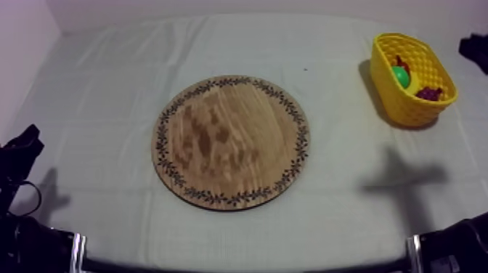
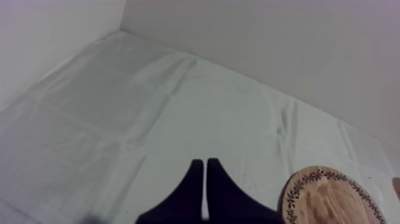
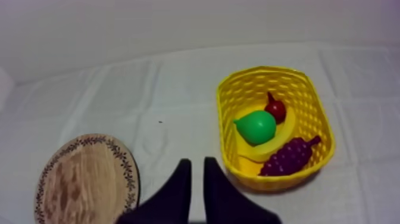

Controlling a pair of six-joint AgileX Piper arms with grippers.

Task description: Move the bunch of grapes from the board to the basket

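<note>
- The bunch of grapes (image 3: 288, 156) lies inside the yellow basket (image 3: 322, 122), against the wall nearest the right wrist camera, touching the banana (image 3: 266, 152).
- In the same basket a green pear (image 3: 256, 126) rests on the banana, with the small red fruit (image 3: 275, 109) just behind it.
- From above, the basket (image 1: 417, 116) stands at the far right of the table (image 1: 109, 94), well apart from the wooden board (image 1: 231, 142).
- The board lies flat in the middle of the grey-white cloth, and its patterned rim rings a bare top.
- The right end effector (image 3: 197, 161) hangs above the cloth between board and basket, touching neither. Its two black fingers stand a little apart, a narrow strip of cloth showing between them and nothing held.
- The left end effector (image 2: 205, 162) has its fingers slightly apart, holding nothing, over bare cloth beside the board's edge (image 2: 327, 196).
</note>
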